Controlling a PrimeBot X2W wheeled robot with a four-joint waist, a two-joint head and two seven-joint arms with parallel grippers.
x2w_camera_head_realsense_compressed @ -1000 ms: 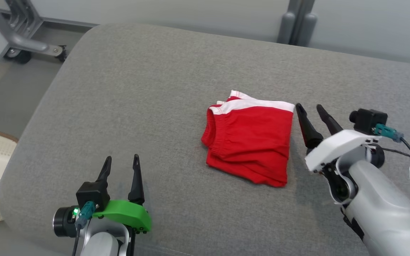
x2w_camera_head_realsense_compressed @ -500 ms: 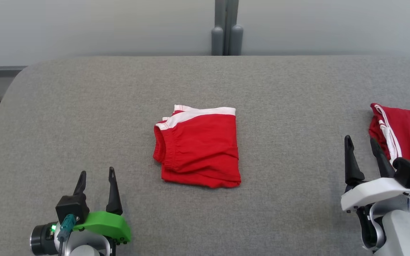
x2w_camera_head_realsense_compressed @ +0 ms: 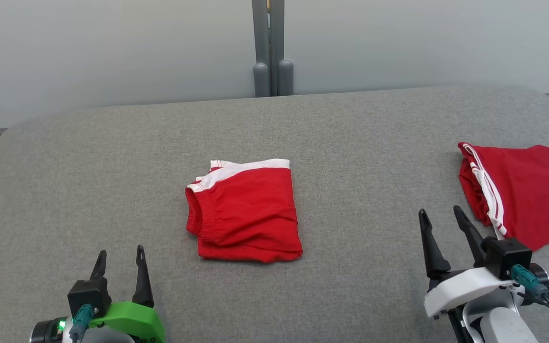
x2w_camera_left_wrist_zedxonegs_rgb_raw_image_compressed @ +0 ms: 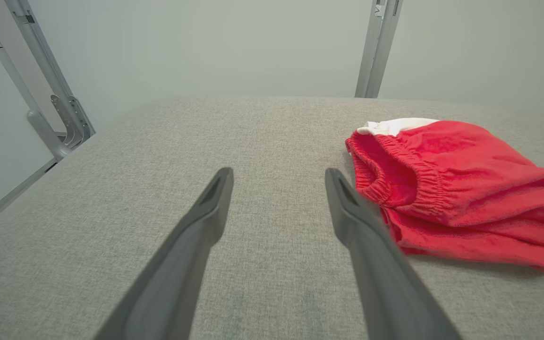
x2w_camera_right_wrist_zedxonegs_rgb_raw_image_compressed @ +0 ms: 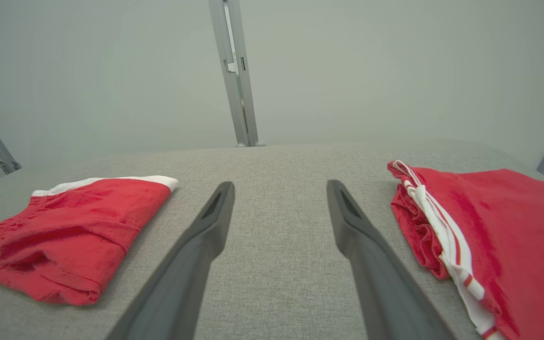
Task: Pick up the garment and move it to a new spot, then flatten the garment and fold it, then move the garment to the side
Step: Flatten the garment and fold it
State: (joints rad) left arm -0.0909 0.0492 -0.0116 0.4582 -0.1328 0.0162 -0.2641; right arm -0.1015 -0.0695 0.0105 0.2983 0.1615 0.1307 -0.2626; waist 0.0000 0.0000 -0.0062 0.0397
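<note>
Garment (x2w_camera_head_realsense_compressed: 246, 209), folded red shorts, lies mid-bench (x2w_camera_head_realsense_compressed: 112, 166), well apart from both arms. The left end effector (x2w_camera_head_realsense_compressed: 120, 251) and right end effector (x2w_camera_head_realsense_compressed: 440, 210) are released and hold nothing. A second red garment (x2w_camera_head_realsense_compressed: 527, 190), just right of the right end effector, is cut off by the frame edge.

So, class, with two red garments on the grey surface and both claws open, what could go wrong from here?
The right claw sits nearest the striped garment, so it might grab the wrong piece. Pinching only the top layer of the folded shorts could undo the fold.
</note>
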